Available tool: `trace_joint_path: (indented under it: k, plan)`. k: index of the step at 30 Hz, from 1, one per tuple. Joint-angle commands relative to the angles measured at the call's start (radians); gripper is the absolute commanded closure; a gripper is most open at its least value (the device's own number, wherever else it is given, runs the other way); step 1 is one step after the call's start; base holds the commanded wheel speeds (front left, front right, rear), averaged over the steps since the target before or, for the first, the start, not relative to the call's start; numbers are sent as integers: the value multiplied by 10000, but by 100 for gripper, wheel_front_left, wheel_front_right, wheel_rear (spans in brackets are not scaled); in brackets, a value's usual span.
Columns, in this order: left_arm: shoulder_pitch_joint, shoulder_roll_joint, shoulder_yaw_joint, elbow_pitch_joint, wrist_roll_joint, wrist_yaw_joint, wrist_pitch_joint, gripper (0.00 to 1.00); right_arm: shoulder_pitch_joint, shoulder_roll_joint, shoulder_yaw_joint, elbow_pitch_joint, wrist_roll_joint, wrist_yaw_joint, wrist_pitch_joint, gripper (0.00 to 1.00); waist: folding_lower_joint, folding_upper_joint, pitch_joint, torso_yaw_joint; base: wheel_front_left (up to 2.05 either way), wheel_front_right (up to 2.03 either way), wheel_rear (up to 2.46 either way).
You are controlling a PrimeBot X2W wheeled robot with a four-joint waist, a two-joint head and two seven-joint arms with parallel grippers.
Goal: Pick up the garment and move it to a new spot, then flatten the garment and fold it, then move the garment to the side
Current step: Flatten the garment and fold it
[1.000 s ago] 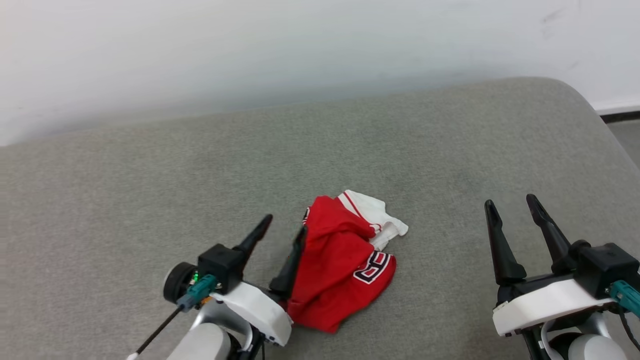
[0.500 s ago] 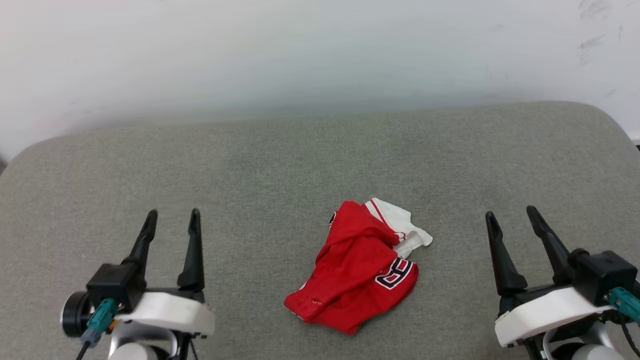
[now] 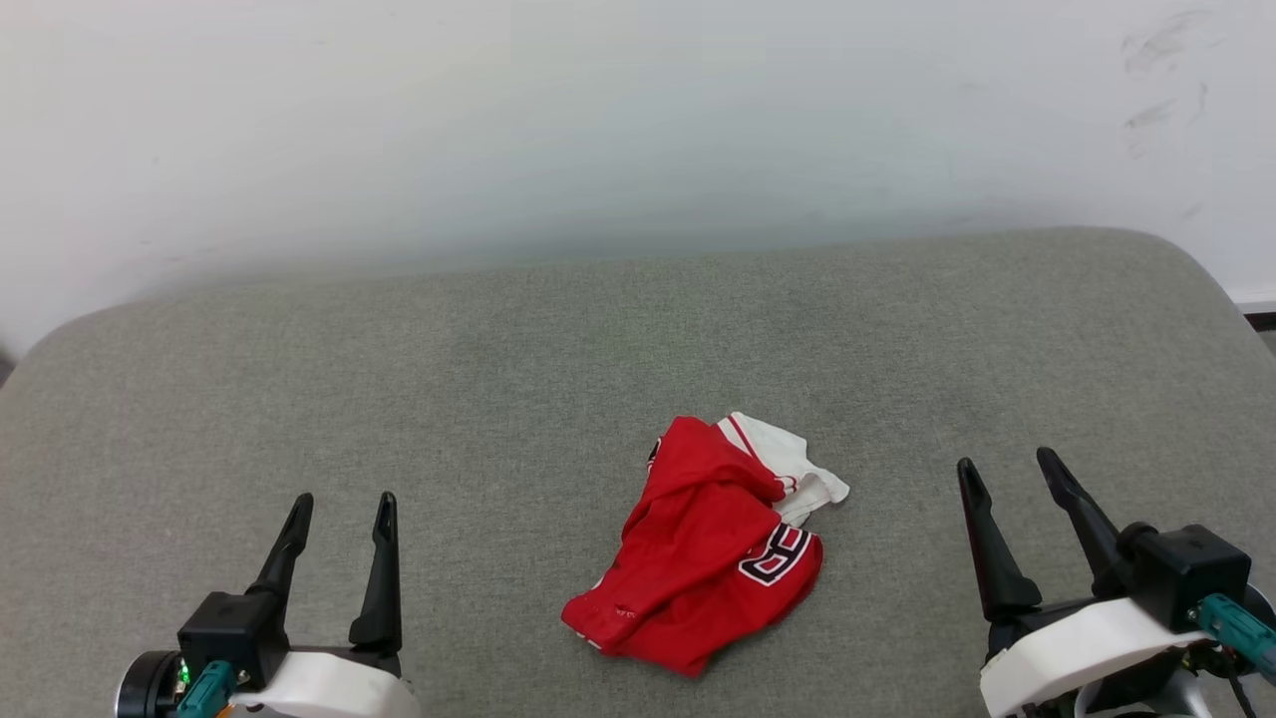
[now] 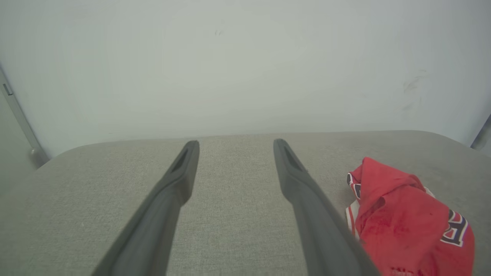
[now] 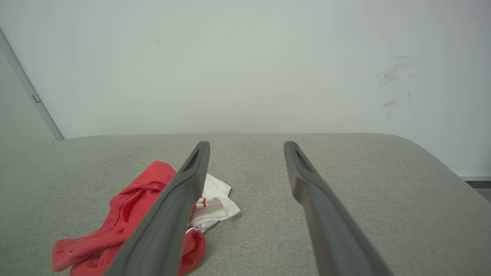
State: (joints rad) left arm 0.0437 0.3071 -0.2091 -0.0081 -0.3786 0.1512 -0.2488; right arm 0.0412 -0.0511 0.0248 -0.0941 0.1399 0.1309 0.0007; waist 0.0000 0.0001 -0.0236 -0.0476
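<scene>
The garment [image 3: 713,553], a red jersey with a white sleeve and black white-outlined lettering, lies crumpled in a heap on the grey cushion, a little right of centre. It shows at the right in the left wrist view, garment [image 4: 402,218], and at the lower left in the right wrist view, garment [image 5: 126,214]. My left gripper [image 3: 344,504] stands open at the lower left, well apart from the heap, with nothing between its fingers. My right gripper [image 3: 1007,469] stands open at the lower right, also empty and apart from the cloth.
The grey cushioned surface [image 3: 498,399] has rounded corners at the far left and far right. A pale wall [image 3: 598,130] rises right behind it. A strip of dark baseboard [image 3: 1258,321] shows past the right edge.
My left gripper has drawn back from the garment's left edge to the lower left, open. The camera has shifted, so the whole scene sits differently. The right gripper holds its pose.
</scene>
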Motion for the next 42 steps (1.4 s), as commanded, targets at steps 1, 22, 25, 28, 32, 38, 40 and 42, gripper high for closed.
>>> trace_joint_path:
  k: [1, 22, 25, 28, 32, 38, 40, 42]
  plan:
    - [111, 37, -21, -25, 5, 41, 51, 0, 117, 11, 21, -57, -14, -3, 40, 0, 0, -1, -15, 20, 0, 0, 0]
    - [-255, 22, -161, -169, -73, 59, 73, 0, -19, 11, -605, 449, 270, -3, 540, 0, 0, -1, 257, 429, 0, 0, 0]
    - [-425, -64, -212, -265, -15, 28, -7, 0, -309, 8, -1003, 979, 350, -2, 1208, 0, 0, -1, 506, 659, 0, 0, 0]
    - [-559, -175, -210, -304, 42, 12, -72, 0, -728, -208, -1176, 1543, 622, -3, 2120, 0, 0, -1, 781, 884, 0, 0, 0]
    - [-806, -290, -219, -302, 115, -98, -121, 0, -1586, -679, -991, 2277, 1195, -3, 3560, 0, 0, -1, 1194, 1180, 0, 0, 0]
    - [-1305, -490, -270, -270, 243, -331, -166, 0, -3180, -1608, -24, 3173, 1834, -3, 5301, 0, 0, -1, 1861, 1598, 0, 0, 0]
    - [-1478, -569, -266, -218, 288, -431, -175, 0, -3659, -1854, 420, 3522, 2081, -3, 5770, 0, 0, -1, 2085, 1739, 0, 0, 0]
    - [-1670, -689, -244, -195, 340, -543, -177, 0, -4126, -2098, 798, 3783, 2306, -3, 6107, 0, 0, -1, 2308, 1904, 0, 0, 0]
